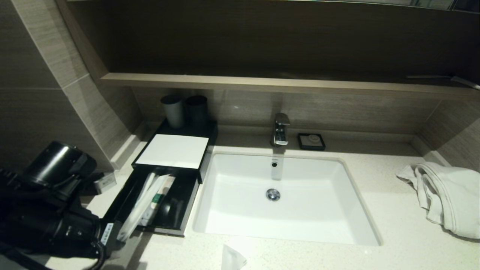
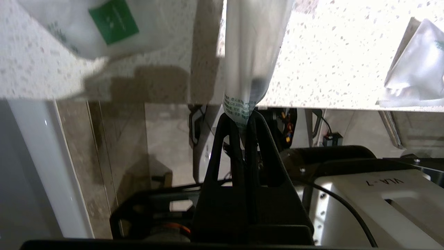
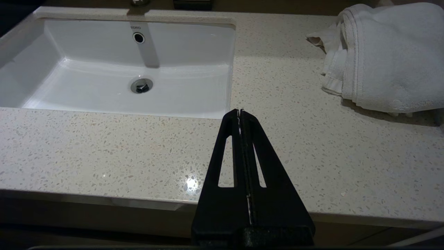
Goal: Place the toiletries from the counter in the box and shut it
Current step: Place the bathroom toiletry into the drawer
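Pinching a long thin packet (image 2: 251, 52) by its end, left end effector (image 2: 244, 119) sits at box (image 1: 174, 152) drawer front, probably over desk (image 3: 312, 146) edge. Right end effector (image 3: 240, 111) shut, empty, nr sink (image 3: 114, 66).

The counter (image 3: 104, 149) is off-white speckled stone, polished enough to throw back a bright spot of light. The sink (image 1: 240, 221) is smooth, glossy white ceramic with a shiny metal drain (image 1: 273, 194); the faucet (image 1: 280, 129) is bright chrome. The towel (image 3: 385, 59) is soft white terry cloth. The long packet (image 2: 251, 52) is translucent, filmy plastic. The shelf (image 1: 262, 83) looks like matt brown wood. The box (image 1: 123, 198) is black with a flat matt white top.
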You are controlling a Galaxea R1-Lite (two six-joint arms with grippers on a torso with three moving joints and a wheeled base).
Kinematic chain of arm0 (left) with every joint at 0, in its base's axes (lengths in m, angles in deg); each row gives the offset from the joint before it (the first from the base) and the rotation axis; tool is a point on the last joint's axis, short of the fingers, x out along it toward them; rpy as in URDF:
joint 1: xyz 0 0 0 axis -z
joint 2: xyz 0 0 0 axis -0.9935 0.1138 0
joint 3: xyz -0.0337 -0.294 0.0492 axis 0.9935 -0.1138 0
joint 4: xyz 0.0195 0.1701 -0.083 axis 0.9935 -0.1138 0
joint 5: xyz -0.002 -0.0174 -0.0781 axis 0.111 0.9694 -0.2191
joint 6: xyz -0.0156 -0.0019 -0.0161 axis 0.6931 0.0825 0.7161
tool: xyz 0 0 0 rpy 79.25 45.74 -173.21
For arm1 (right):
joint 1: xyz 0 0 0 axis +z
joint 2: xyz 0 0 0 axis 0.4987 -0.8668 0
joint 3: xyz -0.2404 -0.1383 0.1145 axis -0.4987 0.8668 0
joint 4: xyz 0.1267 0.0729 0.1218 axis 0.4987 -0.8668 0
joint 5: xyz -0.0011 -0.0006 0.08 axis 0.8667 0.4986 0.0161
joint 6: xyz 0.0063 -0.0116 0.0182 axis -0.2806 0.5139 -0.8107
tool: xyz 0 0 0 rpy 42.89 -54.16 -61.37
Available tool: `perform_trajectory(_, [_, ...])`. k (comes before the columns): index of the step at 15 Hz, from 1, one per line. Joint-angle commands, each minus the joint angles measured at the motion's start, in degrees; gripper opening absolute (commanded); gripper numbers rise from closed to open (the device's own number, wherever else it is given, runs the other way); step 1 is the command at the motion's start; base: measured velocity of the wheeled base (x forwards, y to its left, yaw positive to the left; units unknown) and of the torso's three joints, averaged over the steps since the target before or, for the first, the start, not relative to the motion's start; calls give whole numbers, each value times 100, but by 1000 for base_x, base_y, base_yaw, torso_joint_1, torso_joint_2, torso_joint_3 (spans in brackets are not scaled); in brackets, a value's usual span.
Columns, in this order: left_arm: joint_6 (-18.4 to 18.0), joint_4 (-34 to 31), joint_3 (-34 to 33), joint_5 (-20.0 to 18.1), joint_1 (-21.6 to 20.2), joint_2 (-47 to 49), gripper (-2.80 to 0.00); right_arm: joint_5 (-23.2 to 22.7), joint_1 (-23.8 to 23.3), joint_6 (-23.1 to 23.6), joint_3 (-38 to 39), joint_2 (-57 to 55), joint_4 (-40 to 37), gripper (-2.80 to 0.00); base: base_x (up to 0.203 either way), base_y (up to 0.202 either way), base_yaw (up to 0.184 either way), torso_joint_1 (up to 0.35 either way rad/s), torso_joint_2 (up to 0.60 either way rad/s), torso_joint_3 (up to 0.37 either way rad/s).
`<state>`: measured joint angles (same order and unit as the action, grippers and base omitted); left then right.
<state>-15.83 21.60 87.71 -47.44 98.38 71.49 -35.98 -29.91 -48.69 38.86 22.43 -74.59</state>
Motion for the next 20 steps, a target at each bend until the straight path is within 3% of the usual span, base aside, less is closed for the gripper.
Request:
perform_trajectory(1, [174, -352, 157, -3, 3, 24, -280, -2, 0, 0, 0, 0, 1, -280, 0, 0, 0, 0, 0, 0])
perform_trajectory(12, [461, -148, 655, 49, -9, 1517, -280, -2, 0, 0, 0, 0, 1, -280, 0, 0, 0, 0, 0, 0])
perform_trajectory(16, [560, 172, 935, 425, -7, 1993, -280, -2, 0, 0, 0, 0, 1, -280, 0, 0, 0, 0, 0, 0])
perform_trajectory(20, [552, 458, 1092, 439, -31, 2231, -280, -2, 0, 0, 0, 0, 1, -280, 0, 0, 0, 0, 0, 0])
